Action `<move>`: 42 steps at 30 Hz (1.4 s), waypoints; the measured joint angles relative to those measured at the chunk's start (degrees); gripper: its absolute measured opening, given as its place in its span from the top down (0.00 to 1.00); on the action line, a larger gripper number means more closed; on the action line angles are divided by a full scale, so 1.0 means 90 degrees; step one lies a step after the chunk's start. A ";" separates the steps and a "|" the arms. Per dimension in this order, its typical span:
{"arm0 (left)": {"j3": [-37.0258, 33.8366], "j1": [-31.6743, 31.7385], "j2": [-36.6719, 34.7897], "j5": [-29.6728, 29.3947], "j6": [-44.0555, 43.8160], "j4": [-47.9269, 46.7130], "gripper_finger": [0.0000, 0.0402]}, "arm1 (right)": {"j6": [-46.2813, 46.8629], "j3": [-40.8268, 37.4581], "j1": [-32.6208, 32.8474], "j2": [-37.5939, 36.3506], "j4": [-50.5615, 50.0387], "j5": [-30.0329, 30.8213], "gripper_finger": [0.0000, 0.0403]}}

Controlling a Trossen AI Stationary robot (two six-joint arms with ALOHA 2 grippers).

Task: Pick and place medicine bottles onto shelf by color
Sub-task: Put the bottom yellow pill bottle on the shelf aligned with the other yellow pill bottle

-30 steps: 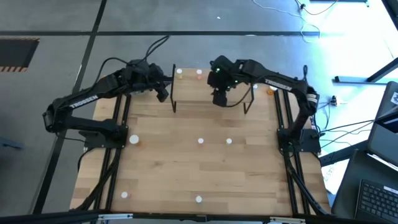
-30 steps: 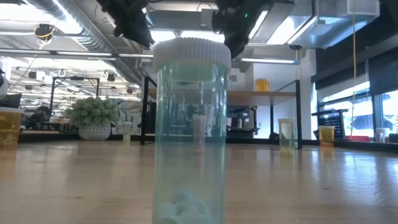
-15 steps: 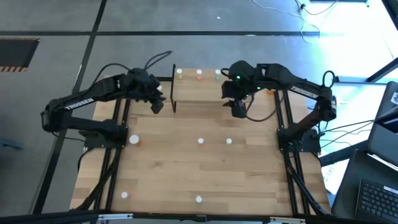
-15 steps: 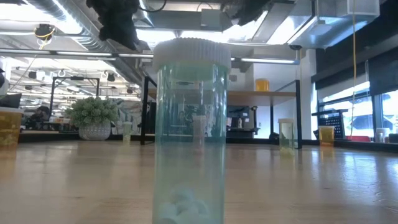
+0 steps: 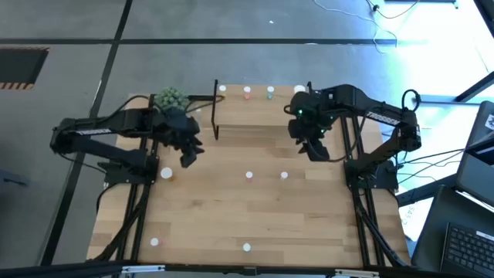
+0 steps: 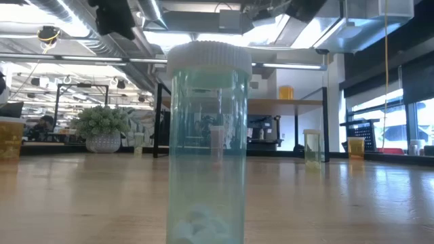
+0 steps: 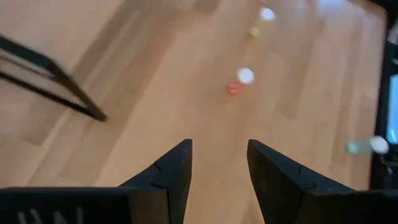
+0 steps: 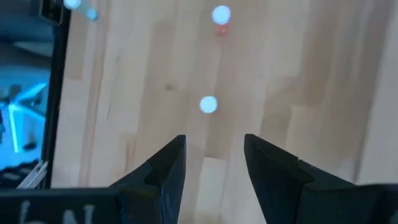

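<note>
Several small medicine bottles with pale caps [image 5: 247, 91] stand in a row on the shelf [image 5: 262, 116], a light-wood board on black legs at the table's far edge. More of them stand on the table: two mid-table [image 5: 249, 176] [image 5: 284, 175], one at the left [image 5: 166, 174], two near the front [image 5: 246, 248]. A clear teal bottle [image 6: 207, 142] fills the low view. My left gripper [image 5: 189, 154] [image 7: 219, 146] hangs open off the shelf's left end. My right gripper [image 5: 316, 150] [image 8: 214, 140] hangs open off its right end. Both are empty.
A green spiky plant ball [image 5: 171, 98] sits at the far left beside the shelf's black leg [image 5: 216, 108]. The shelf's leg [image 7: 56, 84] also shows in the left wrist view. Bare wood lies between the mid-table bottles and the front ones.
Both grippers have drawn back from the shelf toward the table's near edge. The left has swung from the shelf's left end, uncovering the plant ball. The right has gone from over the shelf toward the right edge and risen. Neither carries anything.
</note>
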 joint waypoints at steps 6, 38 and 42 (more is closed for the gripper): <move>0.0000 -0.0618 -0.0003 -0.0226 -0.0181 0.0001 0.63 | 0.0002 0.0000 0.0306 -0.0010 -0.0093 0.0004 0.59; 0.0000 -0.2224 -0.0003 -0.0925 0.0162 0.0064 0.63 | 0.1360 -0.0009 0.1105 0.0765 0.0482 0.0234 0.59; 0.0000 -0.2224 -0.0003 -0.0924 0.0142 0.0201 0.63 | 0.1508 -0.0586 0.1102 0.0568 0.0736 0.0229 0.59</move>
